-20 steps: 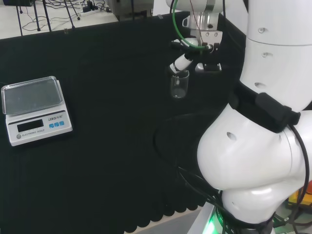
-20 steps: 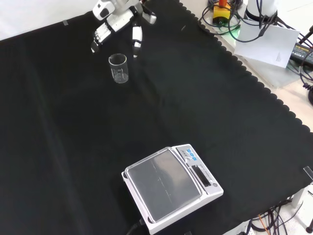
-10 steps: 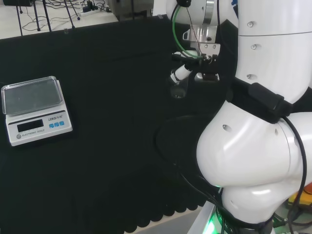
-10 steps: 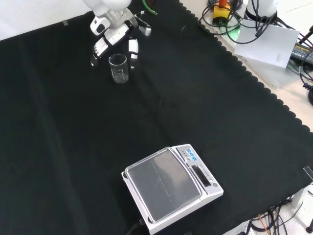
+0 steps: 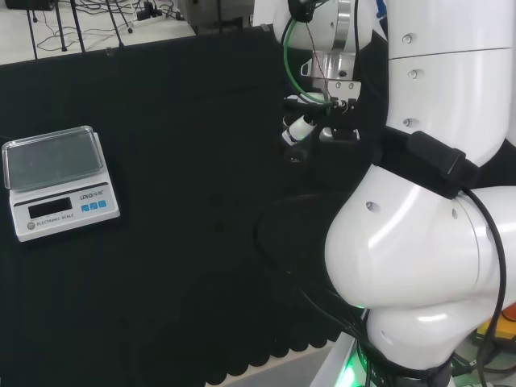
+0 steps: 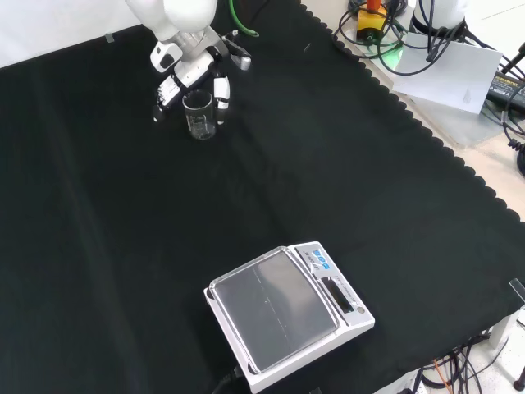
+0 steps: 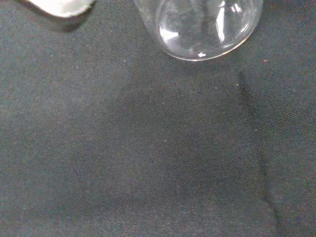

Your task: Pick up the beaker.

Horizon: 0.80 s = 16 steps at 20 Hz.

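— Hanging over the cloth, the hand [image 6: 190, 72] has its fingers [image 6: 220, 90] spread and pointing down on either side of the beaker [image 6: 198, 114]; nothing is pinched yet, so I'd call it open.

— Where does the beaker stand?

— Upright on the black cloth [image 6: 328, 164], toward the far edge in the front view. One finger is just beside its right wall, others just beside its left. From the head view the hand [image 5: 300, 129] sits left of the big white arm [image 5: 419, 242], with the glass a faint glint under the fingertips. The wrist view has its clear round base [image 7: 200, 24] flat on the fabric, and it looks empty.

— How will it handle?

— Light, I'd judge, and stiff, but smooth-walled and likely slippery, and breakable if it is glass. A tip or a drop is the worry.

— Where to take hold?

— Around the wall, about mid-height, thumb opposite the fingers, below the rim, then lift straight up.

— Anything else nearby?

— A scale [image 6: 283, 308] with a clear cover, well apart, near the front edge.
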Tool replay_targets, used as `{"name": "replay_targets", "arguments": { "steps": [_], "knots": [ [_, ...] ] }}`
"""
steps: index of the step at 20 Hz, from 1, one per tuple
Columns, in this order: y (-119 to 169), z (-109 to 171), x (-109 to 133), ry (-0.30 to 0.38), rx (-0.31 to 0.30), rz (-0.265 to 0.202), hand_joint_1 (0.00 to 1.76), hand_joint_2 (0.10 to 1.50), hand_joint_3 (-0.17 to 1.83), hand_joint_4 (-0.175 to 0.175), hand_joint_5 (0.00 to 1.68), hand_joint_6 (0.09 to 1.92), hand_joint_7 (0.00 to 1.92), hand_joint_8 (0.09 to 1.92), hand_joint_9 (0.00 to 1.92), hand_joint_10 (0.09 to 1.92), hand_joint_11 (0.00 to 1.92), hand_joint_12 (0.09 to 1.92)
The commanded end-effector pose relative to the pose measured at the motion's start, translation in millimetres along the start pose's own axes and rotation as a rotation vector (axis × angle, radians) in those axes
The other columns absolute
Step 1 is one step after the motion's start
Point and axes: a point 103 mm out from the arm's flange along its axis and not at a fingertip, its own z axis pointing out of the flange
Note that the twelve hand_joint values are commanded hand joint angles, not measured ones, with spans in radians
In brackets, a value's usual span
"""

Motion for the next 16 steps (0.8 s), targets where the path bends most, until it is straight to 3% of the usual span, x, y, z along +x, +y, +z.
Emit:
{"name": "replay_targets", "arguments": {
  "steps": [1,4,8,11,13,16],
  "knots": [
    [6,2,2,-0.008,-0.022,0.004,0.88,0.76,0.31,0.058,0.11,0.09,0.05,0.56,0.21,0.86,0.05,1.34],
    [10,2,4,-0.009,-0.049,-0.003,1.02,0.71,0.56,0.038,0.32,0.09,0.20,0.82,0.52,0.87,0.45,1.35],
    [15,3,8,0.003,-0.068,-0.015,1.18,0.71,0.70,-0.023,0.35,1.11,0.41,1.08,0.77,1.09,1.01,1.10],
    [17,4,9,0.007,-0.070,-0.020,1.28,0.73,0.74,-0.103,0.43,1.41,0.45,1.38,0.82,1.33,1.15,0.99],
    [19,4,11,0.011,-0.068,-0.030,1.51,0.75,0.70,-0.154,0.47,1.50,0.47,1.51,0.86,1.37,1.15,1.02],
    [18,-2,12,0.011,-0.079,-0.039,1.38,1.13,0.20,-0.174,0.61,1.50,0.47,1.60,0.71,1.48,1.11,1.10]
  ]
}}
